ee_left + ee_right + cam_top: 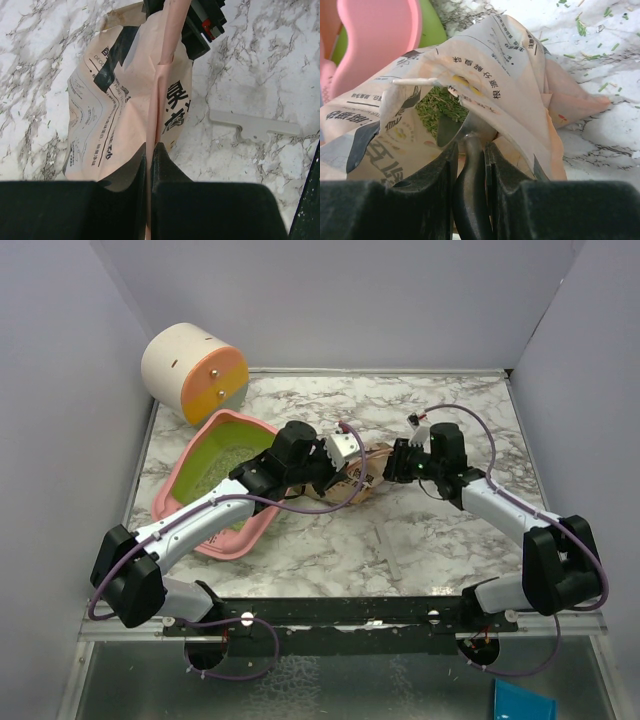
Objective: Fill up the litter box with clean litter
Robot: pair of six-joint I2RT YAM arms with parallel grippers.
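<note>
Your left end effector (151, 150) was clamped on a thin fold of the paper bag (510, 75) and your right end effector on the handle of a metal scoop, just beside the litter box (168, 498). Had the fold slipped, clean litter (427, 107) would probably have spilled onto the surface (430, 540).

Two matching arms: black joints, white link shells, purple wiring.
The left arm (190, 525) and right arm (505, 505) each have chunky, rounded black joint housings with tapered white link covers between them. A thin purple cable (290, 506) runs outside each arm's shell. The left wrist has a white boxy module (345, 448). The right wrist has a small white connector (420, 420) with a red mark. Both bases sit on a black rail (340, 615) with silver bolt heads (245, 618). The left gripper (150, 146) and right gripper (470, 142) have matte black, flat-faced block fingers.
</note>
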